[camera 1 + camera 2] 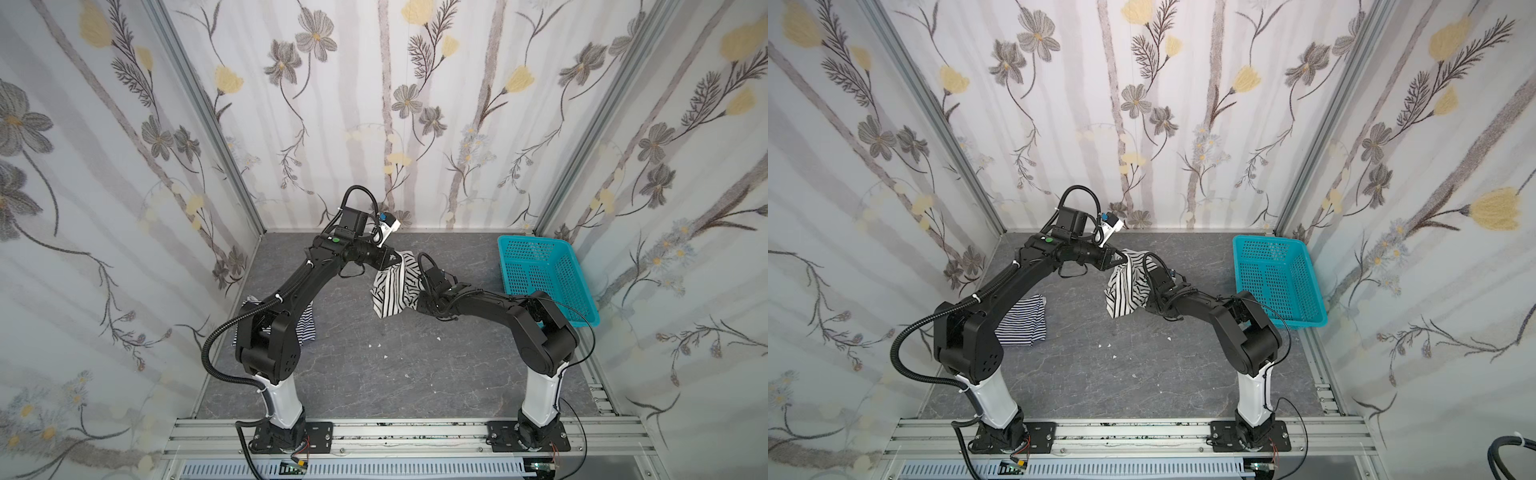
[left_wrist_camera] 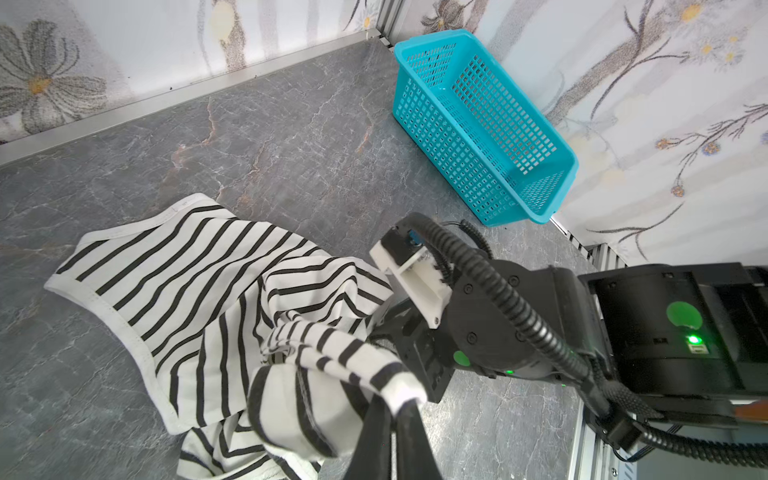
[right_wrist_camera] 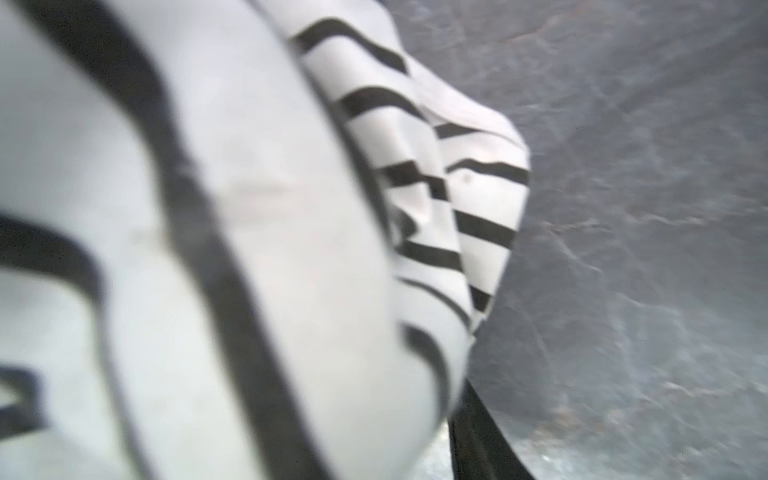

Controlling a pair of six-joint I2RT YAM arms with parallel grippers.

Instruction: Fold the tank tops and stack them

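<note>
The white tank top with wide black stripes [image 1: 392, 286] lies bunched on the grey table, partly lifted, in both top views. My left gripper [image 2: 395, 409] is shut on a strap-like end of it and holds it up. My right gripper [image 1: 419, 297] reaches in from the right and is buried in the same cloth [image 3: 249, 208]. Only one of its fingers [image 3: 478, 440] shows, the rest is covered. The finely striped navy tank top [image 1: 1021, 320] lies folded flat on the table at the left, partly hidden under my left arm.
A turquoise perforated basket [image 1: 544, 278] stands at the back right by the wall, with nothing showing inside it. A few small white scraps [image 1: 379, 345] lie mid-table. Flowered walls enclose three sides; an aluminium rail [image 1: 415, 432] runs along the front.
</note>
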